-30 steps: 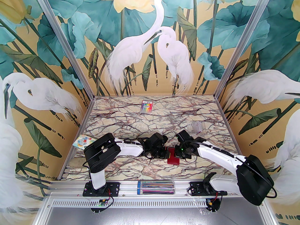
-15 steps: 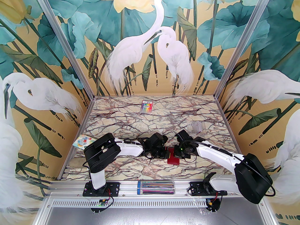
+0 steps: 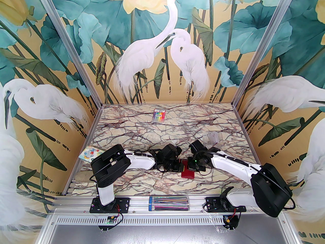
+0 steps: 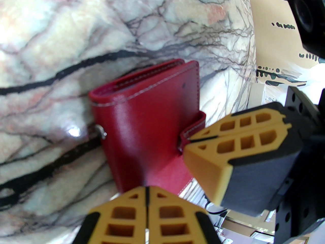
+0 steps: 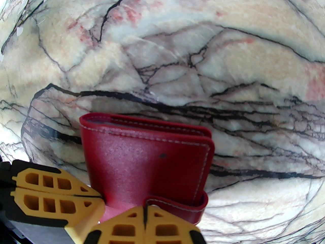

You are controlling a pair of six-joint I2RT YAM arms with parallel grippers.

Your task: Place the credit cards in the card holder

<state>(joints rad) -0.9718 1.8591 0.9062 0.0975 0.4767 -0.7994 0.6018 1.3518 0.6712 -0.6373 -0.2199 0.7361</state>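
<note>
The card holder (image 3: 187, 173) lies on the marble-patterned table (image 3: 142, 136), nearer to the arms than the clear plastic box (image 3: 212, 138) and to that box's left. It's a small dark red wallet with a leather look. It folds like a little book, with pale stitching running round its edges and a slight sheen on the cover. From the left wrist camera you can see its rounded spine and several red layers stacked at the far edge, with a small metal snap stud (image 4: 102, 133) sticking out at one side. One tiny dark speck marks the cover. The snap tab (image 5: 177, 204) is undone and curls up off the side. The right gripper (image 5: 145, 210) is clenched on the end of that tab, its yellow fingers pressed tight together with the strap nipped at the tips. The left gripper (image 4: 146, 194) is also squeezed closed, its fingertips right against the wallet's near edge, where a paler pinkish inner face shows. Whether it actually pinches any leather there, I can't tell. Both claws meet over the wallet, tip to tip. Beyond the clear box and further to its left, a rainbow-striped pack (image 3: 159, 115) sits near the back wall.
</note>
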